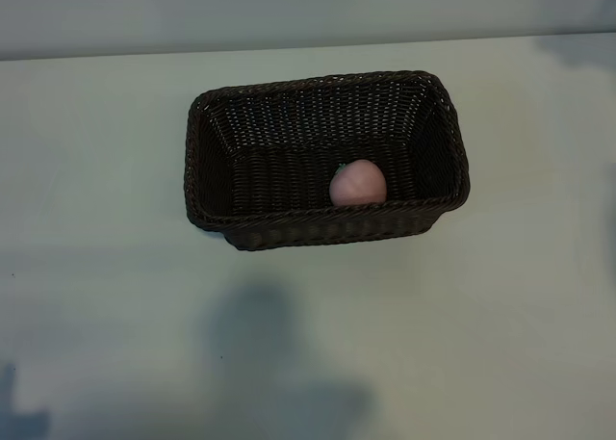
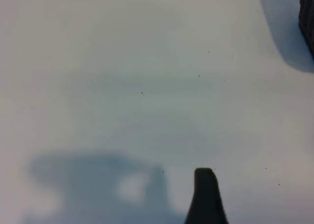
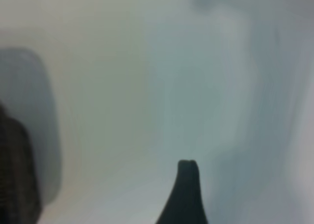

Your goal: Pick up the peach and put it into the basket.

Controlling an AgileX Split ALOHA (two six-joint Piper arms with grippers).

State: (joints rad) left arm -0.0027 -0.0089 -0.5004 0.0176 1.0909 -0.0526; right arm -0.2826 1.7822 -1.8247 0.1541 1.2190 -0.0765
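Observation:
The pale pink peach lies inside the dark brown wicker basket, against its near wall, right of the middle. Neither arm shows in the exterior view. In the left wrist view my left gripper hangs over bare table, with one dark finger in sight and nothing beside it; a corner of the basket shows at the frame's edge. My right gripper likewise hovers over bare table, with one finger visible and the basket's side off to one side. Both grippers are open and hold nothing.
The basket stands on a pale tabletop that stretches wide to the left, right and front of it. Soft arm shadows fall on the table in front of the basket. The table's far edge runs behind the basket.

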